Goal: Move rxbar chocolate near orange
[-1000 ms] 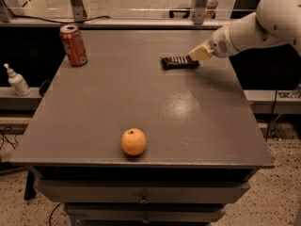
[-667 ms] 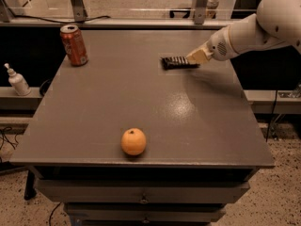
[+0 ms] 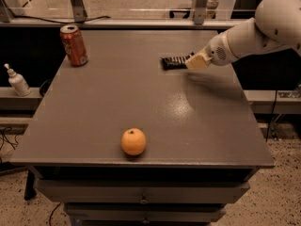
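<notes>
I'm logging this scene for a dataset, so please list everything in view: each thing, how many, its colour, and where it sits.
table: one, dark grey, fills the middle of the view
drawers: a stack, dark grey, under the table's near edge
soda can: one, orange-red, upright at the far left corner of the table
orange: one, orange, near the front edge of the table, a little left of centre
rxbar chocolate: one, black, lying flat on the far right part of the table
pump bottle: one, white, on a low ledge left of the table
arm: one, white, reaching in from the right
gripper: one, beige, at the right end of the rxbar chocolate
</notes>
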Action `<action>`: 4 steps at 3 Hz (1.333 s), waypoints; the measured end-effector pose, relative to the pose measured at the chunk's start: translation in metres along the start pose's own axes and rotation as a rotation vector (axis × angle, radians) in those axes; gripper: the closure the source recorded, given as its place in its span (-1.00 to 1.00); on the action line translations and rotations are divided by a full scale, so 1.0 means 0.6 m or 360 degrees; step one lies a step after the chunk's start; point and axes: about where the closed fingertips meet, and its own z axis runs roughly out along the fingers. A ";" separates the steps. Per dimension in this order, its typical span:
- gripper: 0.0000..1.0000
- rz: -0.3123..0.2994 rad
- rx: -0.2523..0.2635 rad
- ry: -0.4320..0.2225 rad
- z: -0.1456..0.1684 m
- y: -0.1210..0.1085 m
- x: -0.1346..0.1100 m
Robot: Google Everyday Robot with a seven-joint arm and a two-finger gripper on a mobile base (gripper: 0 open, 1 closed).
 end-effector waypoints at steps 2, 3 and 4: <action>-0.77 0.0021 0.0118 -0.0010 -0.034 -0.061 0.010; -1.00 0.0011 0.0122 -0.0018 -0.030 -0.075 0.006; -1.00 0.0001 0.0099 -0.0021 -0.008 -0.082 -0.001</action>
